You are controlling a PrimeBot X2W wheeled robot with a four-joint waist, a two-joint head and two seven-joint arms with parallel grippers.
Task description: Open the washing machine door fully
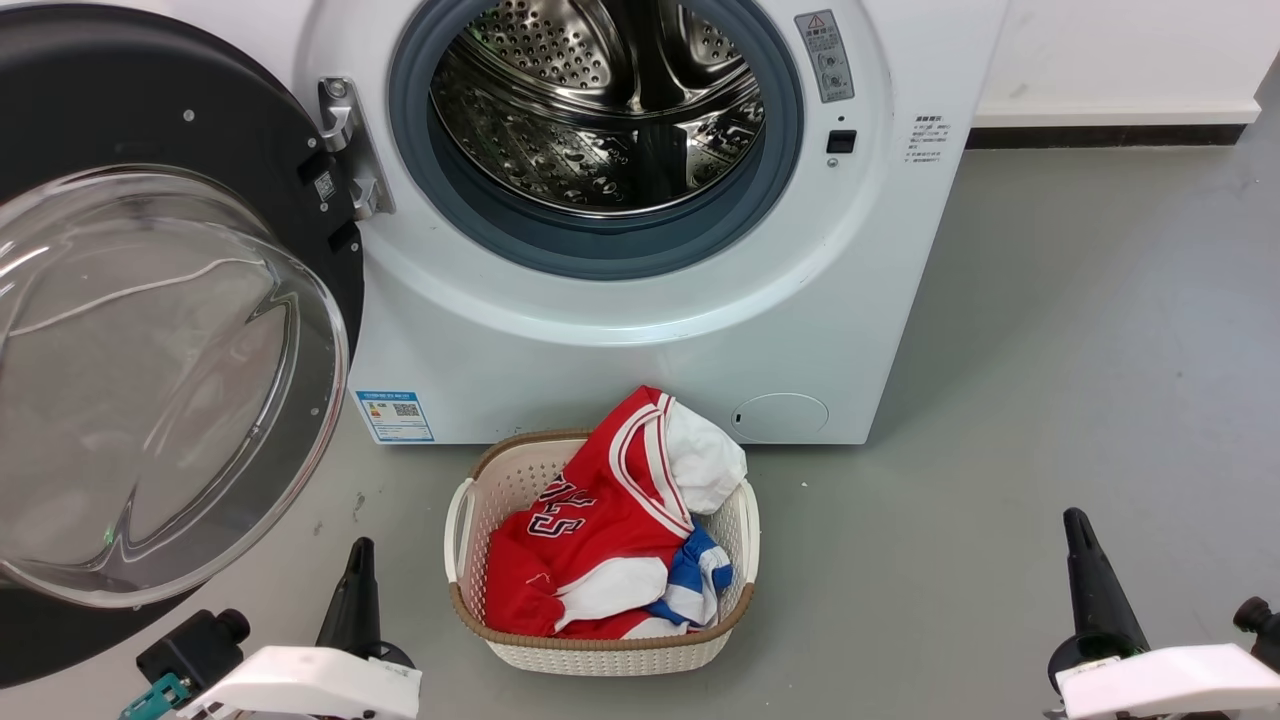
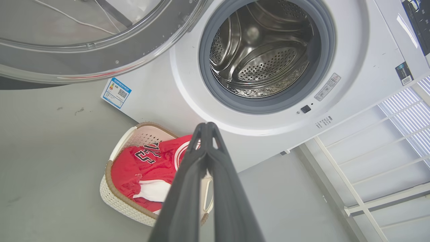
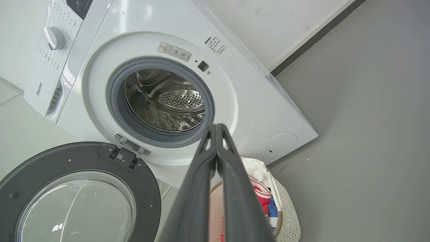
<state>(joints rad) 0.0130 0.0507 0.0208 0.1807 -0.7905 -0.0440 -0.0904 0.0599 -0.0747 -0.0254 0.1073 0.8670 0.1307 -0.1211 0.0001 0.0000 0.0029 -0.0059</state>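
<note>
Since the left pincer [image 2: 205,127] and the right pincer [image 3: 216,127] hang free, fingers pressed together on nothing, any last nudge would best fall to the left one. Just ahead and outboard of it, the washing machine door [image 1: 280,190] stands swung wide from the washing machine [image 1: 620,370] beyond. Press its black rim [image 3: 50,161], not the glass bowl [image 1: 150,380].

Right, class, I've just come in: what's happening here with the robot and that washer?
The washing machine door stands swung wide open at the robot's left, leaving the steel drum of the washing machine exposed. The left tool and right tool are both shut, holding nothing, clear of the door. A basket of clothes sits on the floor before the machine.
</note>
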